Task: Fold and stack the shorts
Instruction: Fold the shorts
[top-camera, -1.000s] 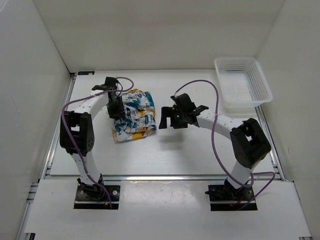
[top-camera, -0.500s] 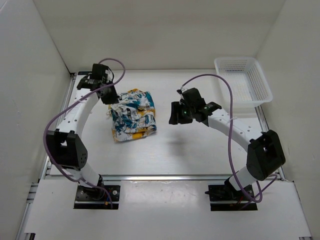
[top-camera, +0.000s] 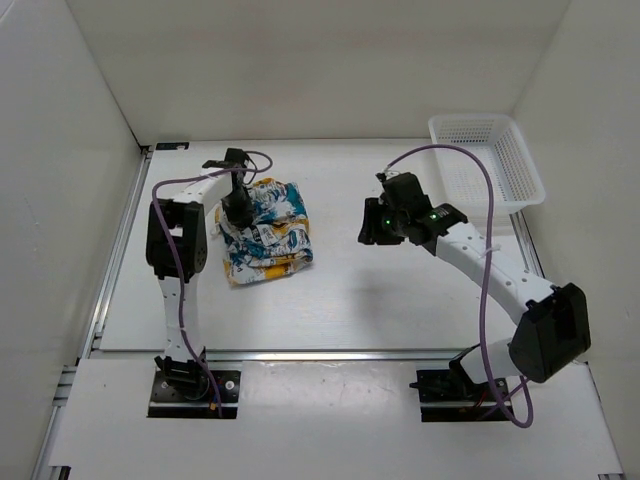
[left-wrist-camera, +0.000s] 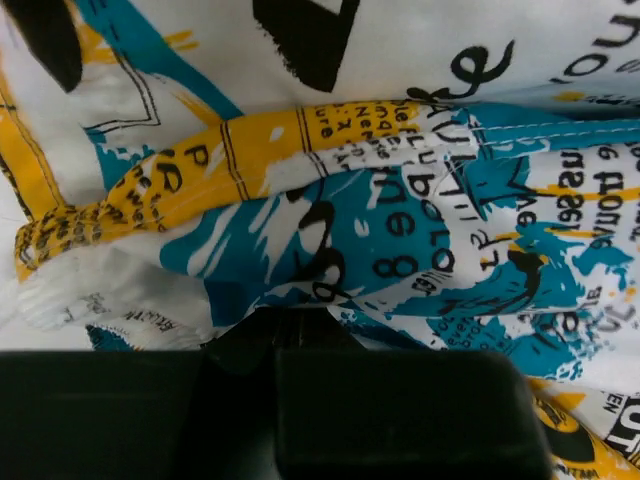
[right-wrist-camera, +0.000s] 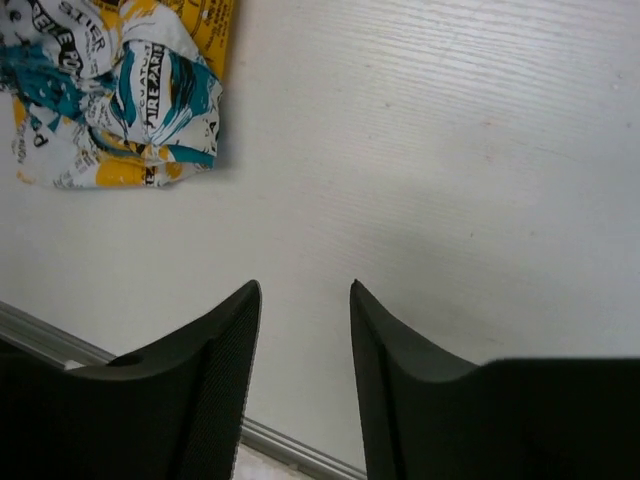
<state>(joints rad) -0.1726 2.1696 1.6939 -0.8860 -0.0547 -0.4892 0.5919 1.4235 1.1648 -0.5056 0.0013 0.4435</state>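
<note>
**Colleague:** What have you got on the far left?

**Operator:** My left gripper (top-camera: 237, 207) is down at the upper left edge of the shorts (top-camera: 265, 231). On its wrist camera I see the print right up against the lens: yellow-orange bands, teal patches and black lettering on white. The dark fingers (left-wrist-camera: 400, 420) fill the bottom of that view, and I read them as closed together. The cloth lies right against them, but I cannot tell whether any of it is pinched between them.

**Colleague:** And the shorts themselves?

**Operator:** They lie in a rumpled, bunched heap on the left half of the table (top-camera: 380, 300), toward the back. They are not in the basket.

**Colleague:** Moving right?

**Operator:** My right gripper (top-camera: 372, 228) hangs above bare tabletop near the middle, well apart from the shorts. On the right wrist camera I see its two fingertips standing apart with a clear gap of white table between them and nothing held. One corner of the shorts shows in the upper left of that view.

**Colleague:** Anything further over?

**Operator:** A white lattice basket (top-camera: 482, 172) sits at the back right corner of the table, beyond my right arm.
</note>
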